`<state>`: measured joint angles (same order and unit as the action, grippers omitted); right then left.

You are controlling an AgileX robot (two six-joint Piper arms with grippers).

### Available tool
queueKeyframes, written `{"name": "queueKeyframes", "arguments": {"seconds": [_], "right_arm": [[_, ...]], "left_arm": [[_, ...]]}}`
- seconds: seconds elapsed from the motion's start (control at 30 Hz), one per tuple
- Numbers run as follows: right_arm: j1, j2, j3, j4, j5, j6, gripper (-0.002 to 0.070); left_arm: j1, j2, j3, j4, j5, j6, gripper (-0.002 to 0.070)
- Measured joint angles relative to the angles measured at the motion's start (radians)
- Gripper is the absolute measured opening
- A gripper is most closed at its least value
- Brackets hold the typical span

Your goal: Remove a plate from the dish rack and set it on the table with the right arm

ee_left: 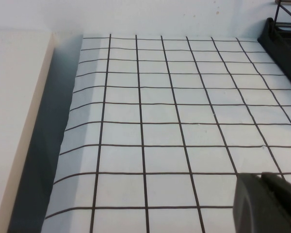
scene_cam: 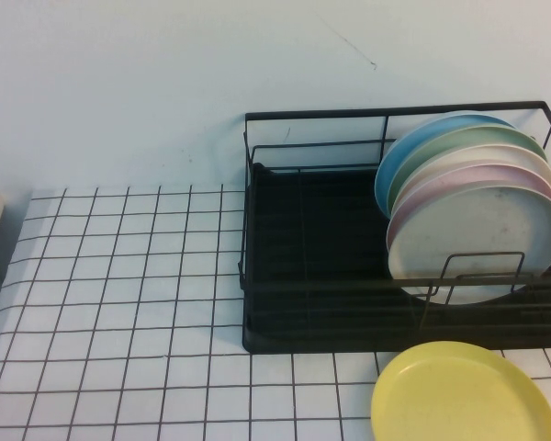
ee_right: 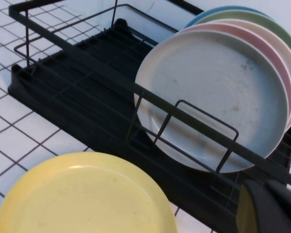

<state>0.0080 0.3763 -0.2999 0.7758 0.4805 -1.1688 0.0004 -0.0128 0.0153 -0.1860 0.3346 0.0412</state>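
Observation:
The pale-yellow plate (scene_cam: 466, 392) lies flat on the grid-covered table (scene_cam: 119, 303), just in front of the black wire dish rack (scene_cam: 303, 276). It also shows in the right wrist view (ee_right: 82, 194), with the rack (ee_right: 87, 82) behind it. My right gripper (ee_right: 264, 183) is shut and empty; it hangs above the rack's front edge, beside the plate and apart from it. My left gripper (ee_left: 260, 175) is shut and empty above the bare table (ee_left: 160, 111), far left of the rack. Neither gripper shows in the high view.
Several plates stand upright at the rack's right end: a whitish-grey one (scene_cam: 477, 243) in front, then pink (scene_cam: 459, 179), cream, green and blue (scene_cam: 413, 142). The rack's left part holds nothing. A pale wall stands behind. A cream box edge (ee_left: 14, 121) lies at the table's left.

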Motion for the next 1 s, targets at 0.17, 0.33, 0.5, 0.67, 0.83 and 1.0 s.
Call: {"name": "queueKeyframes", "arguments": {"seconds": [0.17, 0.33, 0.5, 0.67, 0.83, 1.0], "right_arm": [[0.000, 0.000, 0.000, 0.002, 0.000, 0.000, -0.0002], [0.000, 0.000, 0.000, 0.003, -0.037, 0.000, -0.0002], [0.000, 0.000, 0.007, 0.015, -0.147, 0.000, -0.0002], [0.000, 0.000, 0.052, 0.020, -0.207, 0.000, -0.0002], [0.000, -0.087, 0.103, -0.238, -0.219, 0.173, -0.0002], [0.000, -0.233, 0.169, -0.590, -0.219, 0.626, -0.0002]], "left_arm": [[0.000, 0.000, 0.000, 0.000, 0.000, 0.000, -0.0003], [0.000, 0.000, 0.000, 0.000, 0.000, 0.003, -0.0003], [0.000, 0.000, 0.000, 0.000, 0.000, 0.003, -0.0003], [0.000, 0.000, 0.000, 0.000, 0.000, 0.003, -0.0003], [0.000, 0.000, 0.000, 0.000, 0.000, 0.003, -0.0003], [0.000, 0.000, 0.000, 0.000, 0.000, 0.003, -0.0003]]}}
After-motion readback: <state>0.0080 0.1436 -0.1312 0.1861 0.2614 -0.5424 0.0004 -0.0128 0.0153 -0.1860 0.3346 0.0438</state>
